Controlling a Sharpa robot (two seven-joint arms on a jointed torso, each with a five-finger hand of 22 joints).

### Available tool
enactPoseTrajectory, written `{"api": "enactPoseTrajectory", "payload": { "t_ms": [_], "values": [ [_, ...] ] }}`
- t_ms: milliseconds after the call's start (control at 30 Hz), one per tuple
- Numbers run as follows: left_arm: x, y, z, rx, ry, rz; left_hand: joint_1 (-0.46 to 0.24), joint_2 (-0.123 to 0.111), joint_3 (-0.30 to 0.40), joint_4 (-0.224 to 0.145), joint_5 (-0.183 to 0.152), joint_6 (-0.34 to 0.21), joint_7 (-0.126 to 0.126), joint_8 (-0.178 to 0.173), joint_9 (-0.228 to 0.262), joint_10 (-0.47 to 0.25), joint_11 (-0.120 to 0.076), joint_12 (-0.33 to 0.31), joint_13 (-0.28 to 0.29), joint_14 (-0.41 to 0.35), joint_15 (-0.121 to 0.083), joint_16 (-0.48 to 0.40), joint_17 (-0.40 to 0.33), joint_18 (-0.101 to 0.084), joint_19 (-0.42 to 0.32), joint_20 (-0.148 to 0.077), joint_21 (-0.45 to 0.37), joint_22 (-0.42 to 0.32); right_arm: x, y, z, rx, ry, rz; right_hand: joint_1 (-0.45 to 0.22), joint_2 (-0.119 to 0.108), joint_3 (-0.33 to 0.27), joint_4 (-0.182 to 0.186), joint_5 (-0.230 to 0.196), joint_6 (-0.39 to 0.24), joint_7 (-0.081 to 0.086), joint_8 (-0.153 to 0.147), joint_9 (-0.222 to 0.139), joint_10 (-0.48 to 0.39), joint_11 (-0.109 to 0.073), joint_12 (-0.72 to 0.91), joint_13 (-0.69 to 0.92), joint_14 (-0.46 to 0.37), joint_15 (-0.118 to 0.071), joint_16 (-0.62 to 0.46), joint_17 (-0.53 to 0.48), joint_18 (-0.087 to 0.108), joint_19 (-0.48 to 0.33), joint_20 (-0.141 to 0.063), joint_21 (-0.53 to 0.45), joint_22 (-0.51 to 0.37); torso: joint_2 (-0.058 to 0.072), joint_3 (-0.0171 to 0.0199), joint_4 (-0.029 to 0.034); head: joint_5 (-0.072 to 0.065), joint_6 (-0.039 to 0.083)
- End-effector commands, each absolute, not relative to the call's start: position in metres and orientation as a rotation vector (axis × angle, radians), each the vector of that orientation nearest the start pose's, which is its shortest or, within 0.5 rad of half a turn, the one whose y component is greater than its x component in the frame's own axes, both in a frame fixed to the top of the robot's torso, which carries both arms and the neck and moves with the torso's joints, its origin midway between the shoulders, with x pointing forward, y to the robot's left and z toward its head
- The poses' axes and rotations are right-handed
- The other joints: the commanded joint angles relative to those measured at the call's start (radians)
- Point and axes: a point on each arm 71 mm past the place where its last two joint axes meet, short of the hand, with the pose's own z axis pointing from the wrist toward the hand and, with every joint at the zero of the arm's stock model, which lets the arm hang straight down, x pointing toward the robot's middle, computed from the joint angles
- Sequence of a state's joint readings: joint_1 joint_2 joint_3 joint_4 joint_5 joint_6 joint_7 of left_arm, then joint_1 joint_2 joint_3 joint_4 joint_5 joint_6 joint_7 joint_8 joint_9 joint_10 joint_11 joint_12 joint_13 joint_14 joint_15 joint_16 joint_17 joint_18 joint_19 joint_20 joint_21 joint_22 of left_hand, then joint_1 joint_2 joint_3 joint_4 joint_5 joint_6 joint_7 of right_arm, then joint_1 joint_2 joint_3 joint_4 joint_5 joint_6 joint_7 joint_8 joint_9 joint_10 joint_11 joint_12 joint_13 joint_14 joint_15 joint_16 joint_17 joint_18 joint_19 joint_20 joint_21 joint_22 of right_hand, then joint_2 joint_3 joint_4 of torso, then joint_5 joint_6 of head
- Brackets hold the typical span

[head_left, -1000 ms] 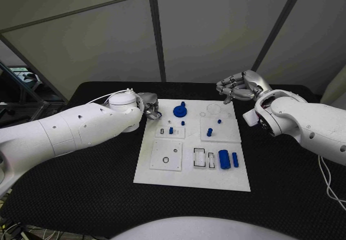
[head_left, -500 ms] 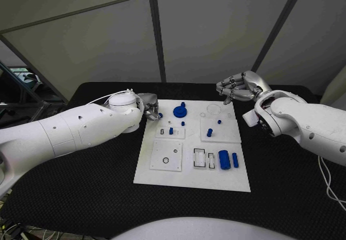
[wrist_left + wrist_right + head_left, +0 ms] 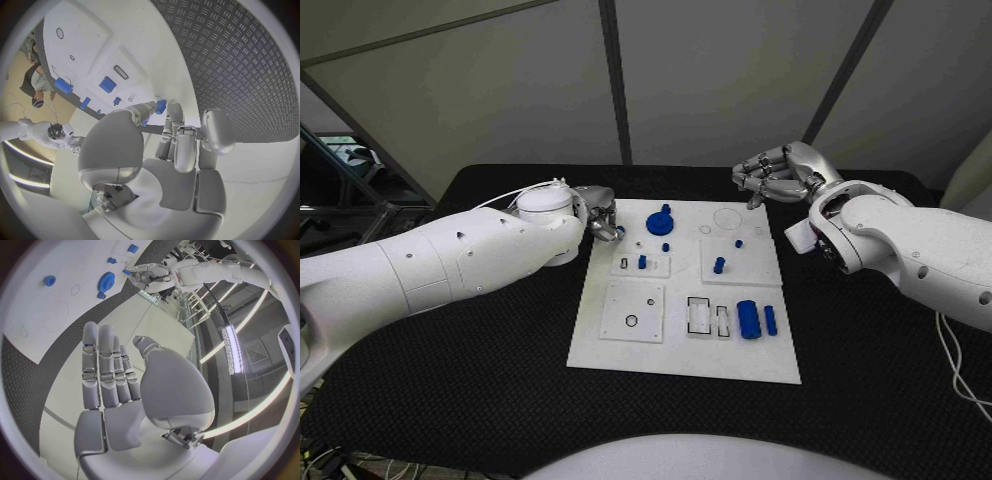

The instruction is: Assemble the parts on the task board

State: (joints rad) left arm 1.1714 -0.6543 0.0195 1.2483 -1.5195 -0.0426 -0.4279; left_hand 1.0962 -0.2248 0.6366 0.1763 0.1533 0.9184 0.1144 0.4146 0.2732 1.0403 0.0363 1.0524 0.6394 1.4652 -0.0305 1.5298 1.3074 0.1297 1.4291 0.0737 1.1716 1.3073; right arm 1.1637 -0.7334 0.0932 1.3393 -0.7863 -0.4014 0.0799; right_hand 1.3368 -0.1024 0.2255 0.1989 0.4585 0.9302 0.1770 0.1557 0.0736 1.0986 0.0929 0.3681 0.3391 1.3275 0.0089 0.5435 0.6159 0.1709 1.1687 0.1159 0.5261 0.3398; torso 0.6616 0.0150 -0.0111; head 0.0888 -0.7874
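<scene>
Hands are hovering at the far corners of the white task board point(image 3: 635, 345), which is lying flat in the middle of the black desk point(image 3: 877, 350), apparently poised to start picking. The left hand point(image 3: 600, 215) is sitting at about ten o'clock of the board, just off its far-left edge; the left wrist view is showing a small blue piece point(image 3: 160, 106) at its fingertips point(image 3: 167, 112), though whether it is pinching that piece cannot be told. The right hand point(image 3: 773, 176) is hanging at about one o'clock, beyond the board's far-right corner, fingers loosely apart and holding nothing. Parts are waiting on the board: a blue gear point(image 3: 661, 216) standing near twelve o'clock, a blue peg point(image 3: 720, 265) near the centre, and a thick blue cylinder point(image 3: 749, 319) lying beside a slimmer blue bar point(image 3: 770, 320) at about four o'clock, next to the open slots point(image 3: 698, 314) that probably are meant to receive them.
</scene>
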Motion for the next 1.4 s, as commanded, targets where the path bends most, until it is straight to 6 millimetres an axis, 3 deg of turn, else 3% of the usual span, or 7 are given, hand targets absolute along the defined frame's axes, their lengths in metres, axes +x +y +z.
{"api": "enactPoseTrajectory", "payload": {
  "t_ms": [33,367,500,767,867,1133,1400],
  "values": [
    [0.5353,0.2039,-0.2214,0.026,1.959,-0.203,-0.003,-0.010,-0.011,-0.002,-0.006,0.000,0.005,-0.005,-0.003,-0.001,0.005,0.004,0.001,0.077,0.007,-0.003,0.194,-0.050,0.004,0.006,-0.005,0.120,0.5315,-0.2069,-0.1642,0.526,1.540,1.040,-0.011,-0.001,0.000,0.006,0.004,-0.005,0.000,0.003,0.001,-0.008,0.001,0.005,-0.001,-0.001,0.005,-0.004,0.002,0.011,0.006,0.001,-0.003,-0.001,0.000,0.0001,0.0000,0.000,-0.001],
    [0.5350,0.2066,-0.2216,0.022,1.963,-0.193,0.017,-0.034,-0.040,-0.009,-0.006,-0.010,0.010,-0.011,-0.009,-0.019,0.009,-0.003,-0.015,0.075,0.010,-0.006,0.190,-0.047,-0.001,0.008,-0.022,0.116,0.5315,-0.2075,-0.1644,0.527,1.540,1.038,-0.011,-0.001,0.000,0.006,0.004,-0.006,0.000,0.003,0.001,-0.008,0.001,0.005,-0.002,-0.001,0.005,-0.004,0.002,0.012,0.006,0.001,-0.003,-0.001,0.000,-0.0002,-0.0005,0.000,0.001],
    [0.5346,0.2078,-0.2202,0.018,1.949,-0.201,0.025,-0.045,-0.093,0.000,-0.006,-0.033,0.017,-0.015,-0.016,-0.049,0.016,-0.014,-0.043,0.073,0.016,-0.008,0.187,-0.046,-0.004,0.012,-0.033,0.114,0.5317,-0.2079,-0.1646,0.528,1.540,1.037,-0.011,-0.001,0.000,0.006,0.004,-0.006,0.000,0.003,0.001,-0.008,0.001,0.005,-0.002,-0.001,0.005,-0.004,0.002,0.012,0.006,0.001,-0.003,-0.001,-0.001,-0.0001,0.0003,-0.001,0.002],
    [0.5343,0.2057,-0.2158,0.027,1.894,-0.261,0.097,-0.028,-0.164,0.006,-0.004,-0.092,0.018,-0.001,-0.023,-0.080,0.020,-0.004,-0.048,0.063,0.019,-0.020,0.167,-0.040,-0.014,0.016,-0.068,0.106,0.5320,-0.2079,-0.1649,0.528,1.541,1.036,-0.011,-0.002,0.000,0.006,0.004,-0.007,0.000,0.003,0.001,-0.009,0.001,0.006,-0.002,-0.001,0.005,-0.005,0.002,0.012,0.007,0.001,-0.004,-0.002,0.000,0.0002,-0.0011,0.000,0.006],
    [0.5338,0.2045,-0.2153,0.039,1.890,-0.279,0.145,-0.027,-0.177,-0.008,-0.004,-0.122,0.021,0.008,-0.026,-0.094,0.021,-0.001,-0.051,0.056,0.020,-0.029,0.151,-0.037,-0.023,0.017,-0.088,0.101,0.5320,-0.2080,-0.1650,0.529,1.542,1.036,-0.011,-0.002,0.000,0.006,0.004,-0.007,0.000,0.003,0.001,-0.009,0.001,0.006,-0.002,-0.001,0.005,-0.005,0.002,0.012,0.007,0.001,-0.004,-0.002,0.000,0.0002,-0.0002,0.000,0.006],
    [0.5326,0.2032,-0.2153,0.057,1.894,-0.297,0.235,-0.021,-0.184,-0.042,-0.005,-0.151,0.020,0.043,-0.024,-0.108,0.019,0.001,-0.061,0.053,0.019,-0.029,0.149,-0.036,-0.025,0.016,-0.094,0.102,0.5320,-0.2080,-0.1651,0.529,1.543,1.035,-0.011,-0.002,0.000,0.006,0.004,-0.007,0.000,0.003,0.001,-0.009,0.001,0.006,-0.002,-0.001,0.005,-0.005,0.002,0.012,0.007,0.001,-0.004,-0.002,0.001,0.0001,-0.0002,-0.001,0.007],
    [0.5321,0.2020,-0.2156,0.065,1.898,-0.304,0.279,-0.013,-0.177,-0.060,-0.003,-0.176,0.020,0.069,-0.023,-0.112,0.018,-0.001,-0.071,0.053,0.018,-0.027,0.150,-0.036,-0.024,0.015,-0.094,0.106,0.5319,-0.2082,-0.1652,0.529,1.544,1.035,-0.011,-0.002,0.000,0.006,0.004,-0.007,0.000,0.003,0.001,-0.009,0.001,0.006,-0.002,-0.001,0.005,-0.005,0.002,0.012,0.007,0.001,-0.004,-0.002,0.001,0.0002,-0.0010,-0.001,0.007]
  ]
}}
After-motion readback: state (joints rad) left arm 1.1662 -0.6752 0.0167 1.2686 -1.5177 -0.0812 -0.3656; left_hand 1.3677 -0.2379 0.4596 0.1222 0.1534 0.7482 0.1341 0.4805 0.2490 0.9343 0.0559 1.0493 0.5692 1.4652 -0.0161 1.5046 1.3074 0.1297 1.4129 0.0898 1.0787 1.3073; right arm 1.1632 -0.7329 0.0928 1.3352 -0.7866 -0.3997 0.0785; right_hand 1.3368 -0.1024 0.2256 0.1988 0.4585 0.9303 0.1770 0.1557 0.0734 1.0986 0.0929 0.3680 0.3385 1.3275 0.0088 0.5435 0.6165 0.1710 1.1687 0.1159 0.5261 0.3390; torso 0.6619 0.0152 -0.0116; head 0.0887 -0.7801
